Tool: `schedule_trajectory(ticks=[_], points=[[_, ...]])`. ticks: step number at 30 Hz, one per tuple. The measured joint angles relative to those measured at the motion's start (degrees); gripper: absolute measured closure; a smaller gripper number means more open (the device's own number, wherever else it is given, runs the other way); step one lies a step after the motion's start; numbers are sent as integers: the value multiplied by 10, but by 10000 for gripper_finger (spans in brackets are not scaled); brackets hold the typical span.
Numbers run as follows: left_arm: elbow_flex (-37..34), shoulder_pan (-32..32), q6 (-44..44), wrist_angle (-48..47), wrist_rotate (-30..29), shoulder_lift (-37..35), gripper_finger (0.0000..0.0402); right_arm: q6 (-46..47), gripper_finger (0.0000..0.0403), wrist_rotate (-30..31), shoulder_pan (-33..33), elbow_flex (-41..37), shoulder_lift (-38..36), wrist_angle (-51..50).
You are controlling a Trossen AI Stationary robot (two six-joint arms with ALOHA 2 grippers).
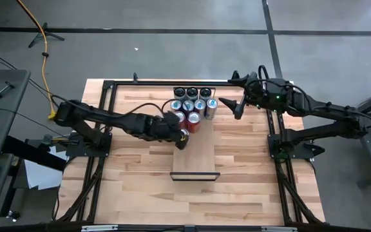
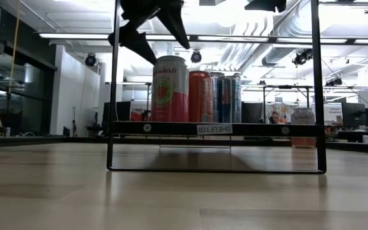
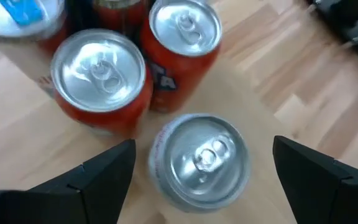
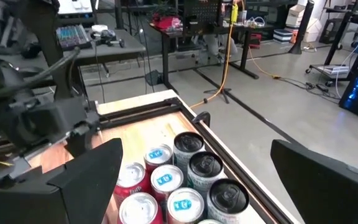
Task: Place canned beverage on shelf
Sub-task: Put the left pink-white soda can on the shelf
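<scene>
Left gripper hangs open over one can; low view shows it standing on the shelf

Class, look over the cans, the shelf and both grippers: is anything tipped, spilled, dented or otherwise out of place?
Nothing stands out. The cans stand upright in a tight cluster, with no spill or dent visible. The left gripper is open around an upright pink can on the shelf. The right gripper hovers open beside the cluster.

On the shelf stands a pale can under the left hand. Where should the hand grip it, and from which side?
Grip the pale can around its round side wall, coming from above. It stands upright, and the left hand is already open with a finger on each side. The red cans behind it stand close, so keep the fingers off them.
</scene>
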Motion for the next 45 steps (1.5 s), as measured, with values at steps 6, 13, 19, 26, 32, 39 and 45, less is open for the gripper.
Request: schedule_trajectory(ticks=[6, 13, 19, 26, 32, 39, 45], points=[[51, 1, -7, -42, 3, 59, 71, 2, 6, 0, 0, 0, 0, -16], [82, 0, -36, -102, 16, 103, 71, 2, 6, 0, 0, 0, 0, -25], [82, 0, -36, -101, 24, 111, 77, 2, 6, 0, 0, 0, 0, -25], [83, 6, -3, -98, 45, 109, 166, 2, 6, 0, 0, 0, 0, -25], [82, 7, 156, -96, 52, 98, 191, 6, 6, 0, 0, 0, 0, -25], [82, 34, 457, -89, 96, 82, 189, 56, 6, 0, 0, 0, 14, -42], [82, 67, 568, -75, 180, 79, 187, 112, 6, -9, 0, 0, 45, -51]])
